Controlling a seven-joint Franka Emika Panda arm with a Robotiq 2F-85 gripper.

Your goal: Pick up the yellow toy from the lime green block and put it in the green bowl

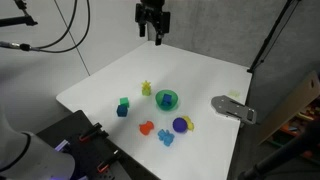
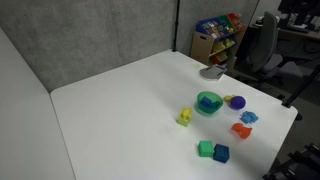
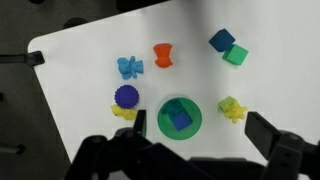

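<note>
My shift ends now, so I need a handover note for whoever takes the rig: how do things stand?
Hand: open, empty, raised well clear of the items.
Yellow toy: sitting on the lime green block, beside the green bowl, with a small gap between them in the wrist view.
Done: nothing yet; the toy is ungrasped.
Left: descend over the toy, grasp it, lift, release it into the bowl.

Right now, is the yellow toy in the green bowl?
Out: the yellow toy sits beside the green bowl, outside its rim.
</note>
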